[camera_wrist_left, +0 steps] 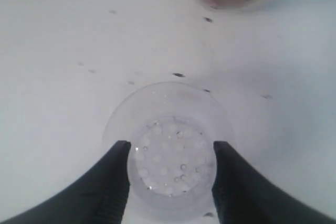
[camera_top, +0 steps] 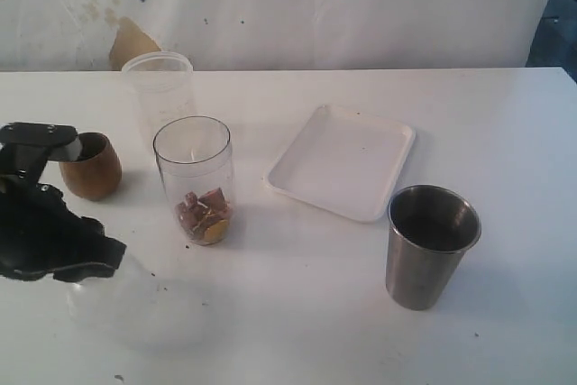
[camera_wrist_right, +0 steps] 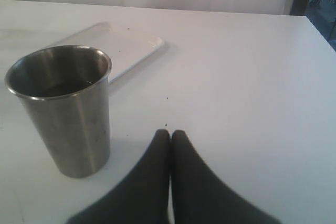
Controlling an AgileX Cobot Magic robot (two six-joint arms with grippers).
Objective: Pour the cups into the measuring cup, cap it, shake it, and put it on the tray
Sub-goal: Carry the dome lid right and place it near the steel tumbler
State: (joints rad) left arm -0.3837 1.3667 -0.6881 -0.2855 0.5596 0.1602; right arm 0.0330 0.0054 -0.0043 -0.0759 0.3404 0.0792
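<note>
Measuring cup (camera_top: 193, 178) stands upright on the white table (camera_top: 297, 313), between the wooden cup (camera_top: 90, 167) and the tray (camera_top: 343, 161), apart from both. A frosted cup (camera_top: 160, 86) sits just behind it. Brown and yellowish pieces lie in its rounded base; the rest is empty.

Handling, as a judgement: thin clear wall, light, smooth and likely slippery, and it may flex if pinched hard. Best taken at mid-wall, above the contents and below the rim, leaving the mouth free for pouring and capping. Tall and narrow, so a sideways nudge could tip it.

Left gripper (camera_wrist_left: 171, 144): jaws apart, one either side of the dimpled centre of the clear cap (camera_wrist_left: 169, 174) (whether they press on it is hard to read).

Right gripper (camera_wrist_right: 170, 132): jaws together on nothing, raised above the table near the steel tumbler (camera_wrist_right: 65, 114).

Hidden or unclear:
- The tumbler's inside is dark; contents cannot be made out.
- The wooden cup's mouth is partly covered by the left arm.
- The cap nearly vanishes against the table in the exterior view.
</note>
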